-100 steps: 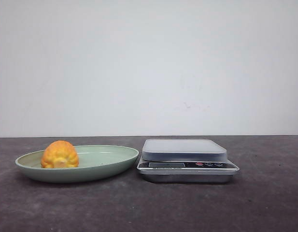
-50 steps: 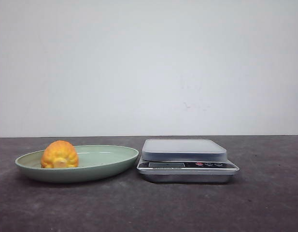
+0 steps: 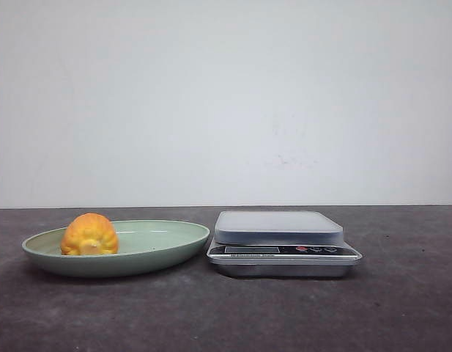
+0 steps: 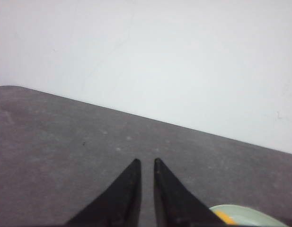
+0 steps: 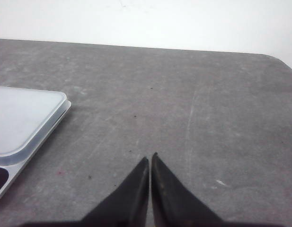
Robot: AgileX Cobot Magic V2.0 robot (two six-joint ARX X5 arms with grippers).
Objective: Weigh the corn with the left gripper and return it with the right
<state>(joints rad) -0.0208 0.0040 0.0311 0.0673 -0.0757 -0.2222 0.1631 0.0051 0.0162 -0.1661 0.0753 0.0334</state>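
Observation:
The corn [image 3: 90, 235], a stubby orange-yellow cob piece, sits on the left part of the pale green plate [image 3: 160, 246] in the front view. Neither arm shows in that view. In the left wrist view my left gripper [image 4: 146, 161] hangs over bare table, its fingers a narrow gap apart and empty. A sliver of the corn [image 4: 225, 216] and the plate's rim [image 4: 252, 212] show beside its fingers. In the right wrist view my right gripper [image 5: 150, 157] is shut and empty over bare table, off to the side of the scale.
A silver kitchen scale [image 3: 278, 227] with a pale platform stands just right of the plate; its corner also shows in the right wrist view [image 5: 22, 123]. The dark grey table runs back to a white wall.

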